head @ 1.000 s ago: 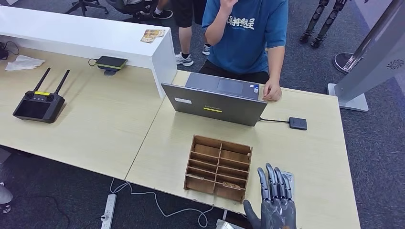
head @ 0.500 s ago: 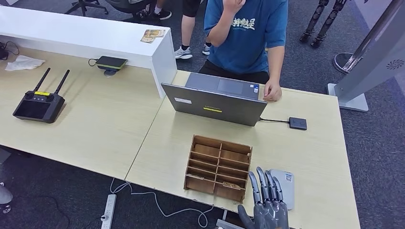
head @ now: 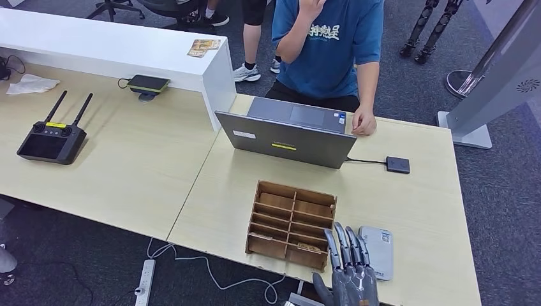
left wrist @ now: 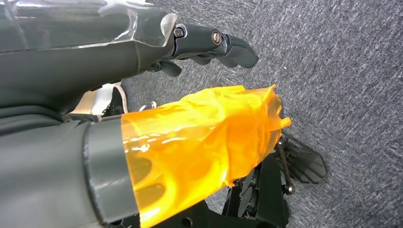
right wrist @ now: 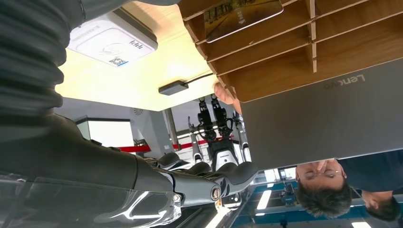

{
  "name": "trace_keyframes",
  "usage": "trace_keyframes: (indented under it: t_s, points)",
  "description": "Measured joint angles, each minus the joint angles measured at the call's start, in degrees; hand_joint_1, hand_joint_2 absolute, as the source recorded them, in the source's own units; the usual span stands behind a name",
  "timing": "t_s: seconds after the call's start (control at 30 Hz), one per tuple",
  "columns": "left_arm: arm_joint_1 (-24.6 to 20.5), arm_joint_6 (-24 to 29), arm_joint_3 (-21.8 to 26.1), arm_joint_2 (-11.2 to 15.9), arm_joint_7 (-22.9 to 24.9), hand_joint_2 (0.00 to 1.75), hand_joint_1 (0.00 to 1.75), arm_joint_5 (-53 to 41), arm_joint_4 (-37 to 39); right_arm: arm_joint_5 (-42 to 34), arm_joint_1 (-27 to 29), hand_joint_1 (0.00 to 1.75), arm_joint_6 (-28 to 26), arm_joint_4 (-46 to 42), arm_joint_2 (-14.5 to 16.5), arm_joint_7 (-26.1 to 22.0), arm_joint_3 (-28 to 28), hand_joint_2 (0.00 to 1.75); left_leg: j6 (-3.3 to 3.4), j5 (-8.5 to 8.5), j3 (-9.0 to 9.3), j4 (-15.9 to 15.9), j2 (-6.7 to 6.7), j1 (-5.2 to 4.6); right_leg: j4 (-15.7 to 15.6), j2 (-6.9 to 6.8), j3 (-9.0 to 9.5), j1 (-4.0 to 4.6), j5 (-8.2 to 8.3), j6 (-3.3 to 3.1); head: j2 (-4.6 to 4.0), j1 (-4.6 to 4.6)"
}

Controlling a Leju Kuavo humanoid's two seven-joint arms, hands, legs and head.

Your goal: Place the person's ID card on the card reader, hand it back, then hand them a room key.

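Right hand [head: 348, 274] hovers at the near table [head: 421, 210] edge, fingers extended and apart, holding nothing. The grey card reader [head: 376, 251] lies flat just beside it. The wooden compartment box [head: 292, 223] sits alongside, one card [right wrist: 240, 13] in a near slot. Beyond: laptop [head: 287, 132], then a person [head: 328, 48]. Left hand [left wrist: 209, 45] hangs over carpet; its grasp cannot be determined.

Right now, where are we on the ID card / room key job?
Early. Nothing looks done: right hand holds nothing, fingers extended, beside the white card reader, which has no card on it. The person's hand rests by the laptop. Card scan, return and key handover remain.
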Motion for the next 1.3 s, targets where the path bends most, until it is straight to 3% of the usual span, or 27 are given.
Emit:
trace_keyframes:
  t_s: [0.5, 1.03, 1.3]
  points:
    - [0.0, 0.1, 0.0, 0.0, 0.0, 0.0, 0.0, 0.0, 0.0, 1.4, -1.7, 0.0, 0.0, 0.8, -0.6, 1.4, 1.8, 1.75, 0.0, 0.0, 0.0, 0.0, 0.0, 0.0, 0.0, 0.0, 0.0, 0.0, 0.0, 0.0, 0.0, 0.0]
    - [0.0, 0.0, 0.0, 0.0, 0.1, 0.0, 0.0, 0.0, 0.0, 0.0, -2.0, 0.0, 0.0, 1.6, -0.8, -0.5, 2.2, 1.75, 0.0, 0.0, 0.0, 0.0, 0.0, 0.0, 0.0, 0.0, 0.01, 0.0, 0.0, 0.0, 0.0, 0.0]
    - [0.0, -0.1, 0.0, 0.0, 0.3, 0.0, 0.0, -0.2, 0.0, 0.4, -2.9, 0.0, 0.0, 4.2, -0.8, 1.6, 2.9, 1.75, 0.0, 0.0, -0.01, 0.0, -0.01, 0.0, 0.0, -0.01, 0.01, 0.0, 0.0, 0.0, 0.0, 0.0]
